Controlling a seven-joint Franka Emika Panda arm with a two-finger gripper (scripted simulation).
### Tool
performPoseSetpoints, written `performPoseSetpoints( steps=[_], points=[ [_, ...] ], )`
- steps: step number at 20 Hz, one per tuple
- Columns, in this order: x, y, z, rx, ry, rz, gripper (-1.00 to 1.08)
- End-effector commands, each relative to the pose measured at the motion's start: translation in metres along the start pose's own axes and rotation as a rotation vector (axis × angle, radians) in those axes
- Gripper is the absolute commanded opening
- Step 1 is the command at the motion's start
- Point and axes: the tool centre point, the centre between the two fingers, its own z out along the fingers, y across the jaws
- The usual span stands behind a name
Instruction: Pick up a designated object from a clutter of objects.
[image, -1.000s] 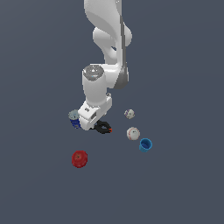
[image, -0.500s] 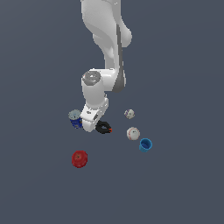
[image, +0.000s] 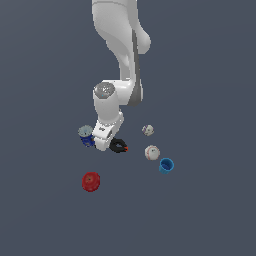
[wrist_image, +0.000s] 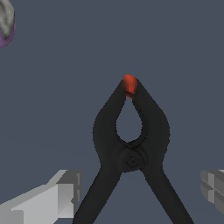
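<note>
Now the gripper (wrist_image: 135, 192) has come lower, fingers spread either side of the black spring clamp (wrist_image: 130, 148). Closing looks next.

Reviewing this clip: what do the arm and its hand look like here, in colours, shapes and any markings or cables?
The arm is glossy white with rounded, bulbous links, a dark grey seam down its side and a grey round cap on the wrist joint. The hand is a white blocky body. In the wrist view its fingers are light grey, squared blocks. No cables show, but the hand has a small dark mark on its front.
</note>
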Motion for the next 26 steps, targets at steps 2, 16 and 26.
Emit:
performPoseSetpoints(
  steps=[2,16,26],
  points=[
    [0.0,0.0,0.005,0.0,0.0,-0.001,1.0],
    [0.0,-0.001,0.05,0.0,0.0,-0.005,1.0],
    [0.0,0.0,0.05,0.0,0.0,-0.005,-1.0]
  ],
)
